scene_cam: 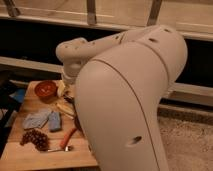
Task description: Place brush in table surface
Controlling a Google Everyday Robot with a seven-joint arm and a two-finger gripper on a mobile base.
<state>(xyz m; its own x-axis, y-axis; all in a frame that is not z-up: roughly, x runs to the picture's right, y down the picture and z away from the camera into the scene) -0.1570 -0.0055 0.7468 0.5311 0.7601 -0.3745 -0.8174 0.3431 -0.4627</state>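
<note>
The table surface point(20, 155) is a pale wooden plank top at the lower left. My big white arm point(125, 100) fills the middle and right of the camera view. Its wrist reaches down over the back of the table, next to the orange-red bowl point(46, 89). The gripper point(68, 94) is at the wrist's lower end, mostly covered by the arm. The brush is hidden from view.
On the table lie a blue-grey cloth point(36, 120), a blue sponge point(55, 121), a bunch of dark grapes point(34, 138), an orange-red handled utensil point(67, 139) and a pale cream stick point(64, 107). The arm hides the table's right part. A dark wall stands behind.
</note>
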